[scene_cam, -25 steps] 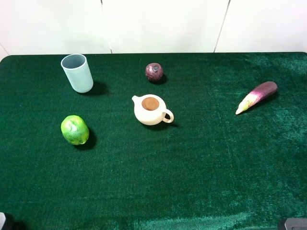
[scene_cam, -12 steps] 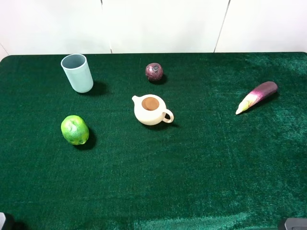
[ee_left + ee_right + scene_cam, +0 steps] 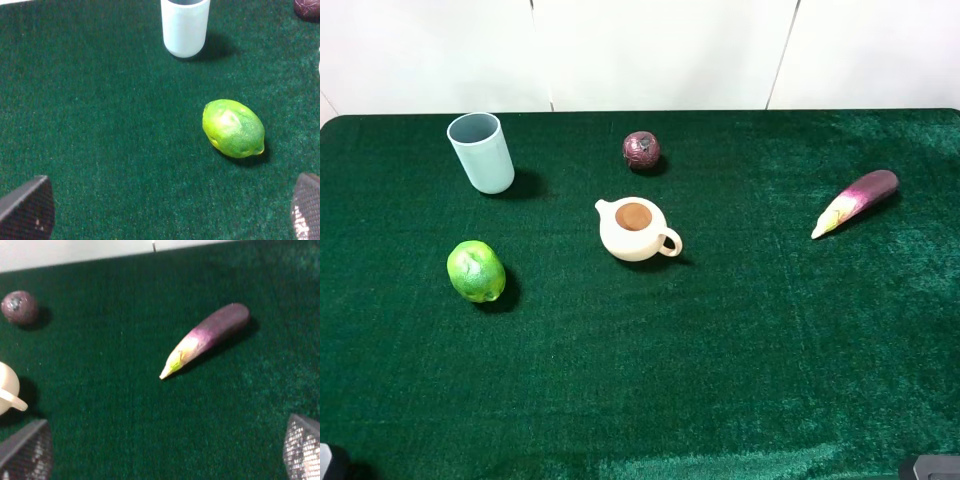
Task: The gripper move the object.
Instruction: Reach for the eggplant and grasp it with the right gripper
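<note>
The toy eggplant (image 3: pixel 855 202) lies on the green cloth at the right, purple with a pale yellow tip pointing toward the front left. It also shows in the right wrist view (image 3: pixel 207 337), well ahead of my right gripper (image 3: pixel 164 460). That gripper is open and empty, with one mesh fingertip (image 3: pixel 25 452) at each lower corner. My left gripper (image 3: pixel 167 220) is open and empty too, high over the cloth short of the lime. In the high view only slivers of the arms show at the bottom corners.
A cream teapot (image 3: pixel 636 229) stands mid-table. A small dark-purple ball (image 3: pixel 641 150) sits behind it. A pale blue cup (image 3: pixel 481 152) stands at the back left and a green lime (image 3: pixel 476 271) in front of it. White wall panels lie beyond the table's back edge.
</note>
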Action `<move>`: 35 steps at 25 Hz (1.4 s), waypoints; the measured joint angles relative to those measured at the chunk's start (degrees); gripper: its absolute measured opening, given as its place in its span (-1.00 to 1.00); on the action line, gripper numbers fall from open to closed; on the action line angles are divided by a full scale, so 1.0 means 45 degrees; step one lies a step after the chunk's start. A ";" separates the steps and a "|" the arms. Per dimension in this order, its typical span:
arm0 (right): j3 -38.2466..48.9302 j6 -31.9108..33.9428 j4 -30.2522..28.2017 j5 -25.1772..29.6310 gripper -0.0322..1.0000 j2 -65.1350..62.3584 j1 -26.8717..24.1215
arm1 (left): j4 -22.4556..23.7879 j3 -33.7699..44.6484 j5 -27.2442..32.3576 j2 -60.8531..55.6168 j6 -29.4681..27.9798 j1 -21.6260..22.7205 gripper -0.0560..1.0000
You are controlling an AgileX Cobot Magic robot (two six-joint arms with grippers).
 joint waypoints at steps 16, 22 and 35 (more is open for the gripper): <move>-0.4573 0.0000 -0.0067 0.0346 0.40 0.7009 0.0000 | 0.0000 0.0000 0.0000 0.0000 0.0000 0.0000 0.91; -0.6027 0.0453 -0.0162 0.0846 0.40 0.9157 -0.0030 | 0.0000 0.0000 0.0000 0.0000 0.0000 0.0000 0.91; -0.6958 0.2112 -0.0295 0.0746 0.40 1.2667 -0.0030 | 0.0000 0.0000 0.0000 0.0000 0.0000 0.0000 0.91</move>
